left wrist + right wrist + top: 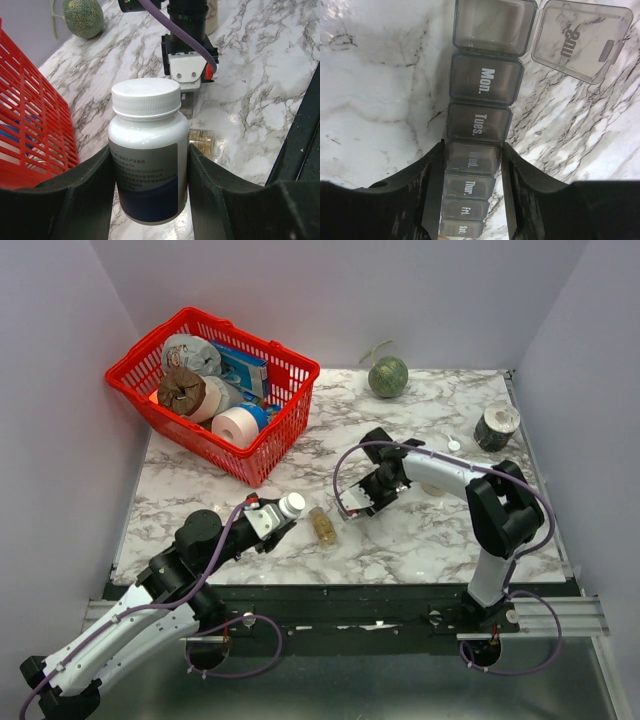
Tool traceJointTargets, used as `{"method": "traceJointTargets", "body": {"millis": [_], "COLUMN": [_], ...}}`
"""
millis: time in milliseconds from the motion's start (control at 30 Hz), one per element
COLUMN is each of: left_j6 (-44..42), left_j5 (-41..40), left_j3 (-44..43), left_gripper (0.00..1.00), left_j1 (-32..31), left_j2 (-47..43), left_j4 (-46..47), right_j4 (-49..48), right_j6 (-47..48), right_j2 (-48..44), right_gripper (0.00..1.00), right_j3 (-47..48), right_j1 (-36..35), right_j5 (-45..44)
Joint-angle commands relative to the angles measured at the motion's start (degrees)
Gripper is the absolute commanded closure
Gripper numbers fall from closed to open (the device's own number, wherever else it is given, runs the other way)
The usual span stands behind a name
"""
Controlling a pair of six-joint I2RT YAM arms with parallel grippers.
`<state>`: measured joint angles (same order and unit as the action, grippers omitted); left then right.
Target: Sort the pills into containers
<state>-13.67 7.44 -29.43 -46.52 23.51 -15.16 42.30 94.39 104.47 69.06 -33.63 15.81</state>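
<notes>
The clear vial of tan-yellow pills (322, 527) lies on the marble between my grippers; in the left wrist view it (201, 141) shows just right of the bottle. My left gripper (272, 520) is shut on a white bottle with a white cap (147, 165), held upright. My right gripper (472, 160) is shut on the dark-grey pill organizer (482, 85) around its "Wed." compartment. The end compartment stands open with its clear lid (582, 37) flipped aside; the other lids are closed. From above, the right gripper (358, 502) hides most of the organizer.
A red wire basket (258, 458) full of rolls and boxes stands at the back left. A green melon (388, 377) lies at the back. A dark cup (496, 426) and a small white cap (454, 445) are at the right. Grey walls enclose the table.
</notes>
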Motion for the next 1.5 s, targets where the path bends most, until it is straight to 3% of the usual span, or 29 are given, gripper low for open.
{"method": "traceJointTargets", "body": {"millis": [0, 333, 433, 500, 567, 633, 800, 933, 1167, 1467], "left_j6": [-0.4, -0.2, 0.3, 0.7, 1.3, 1.5, 1.5, 1.5, 2.2, 2.2], "left_j5": [-1.1, -1.0, -1.5, -2.6, -3.9, -5.0, -8.3, -9.5, -11.1, -13.6], "left_j3": [0.5, -0.2, -1.3, -1.9, -2.4, -2.4, -2.6, -3.0, -2.0, -2.2], "left_gripper": [1.0, 1.0, 1.0, 1.0, 1.0, 1.0, 1.0, 1.0, 1.0, 1.0], "left_j1": [-0.1, -0.1, -0.1, -0.1, -0.1, -0.1, -0.1, -0.1, -0.1, -0.1], "left_j2": [-0.5, 0.2, 0.3, -0.4, -1.4, -2.1, -2.2, -2.6, -5.1, -7.8], "left_j4": [1.1, 1.9, 1.5, 1.4, 2.0, 2.7, 2.9, 2.0, 1.9, 1.6], "right_j4": [2.7, 2.3, 2.6, 4.9, 7.3, 4.9, -4.2, -2.8, -11.3, -22.1], "right_j6": [5.7, -6.9, -13.2, -18.3, -20.1, -22.0, -22.1, -22.5, -25.5, -37.3], "right_j2": [1.5, -3.2, -6.5, -9.4, -11.1, -14.1, -14.4, -8.1, -1.3, 4.8], "right_gripper": [0.52, 0.28, 0.29, 0.33, 0.42, 0.48, 0.56, 0.79, 0.8, 0.79], "right_j3": [2.1, 7.4, 8.4, 8.1, 6.5, 0.8, -9.1, -5.4, -3.1, 6.9], "right_j1": [0.8, 0.9, 0.9, 0.8, 0.1, -2.9, -14.3, -17.1, -19.8, -19.9], "right_j5": [0.5, 9.2, 13.6, 21.4, 29.4, 30.8, 22.7, 20.0, 11.6, 2.8]}}
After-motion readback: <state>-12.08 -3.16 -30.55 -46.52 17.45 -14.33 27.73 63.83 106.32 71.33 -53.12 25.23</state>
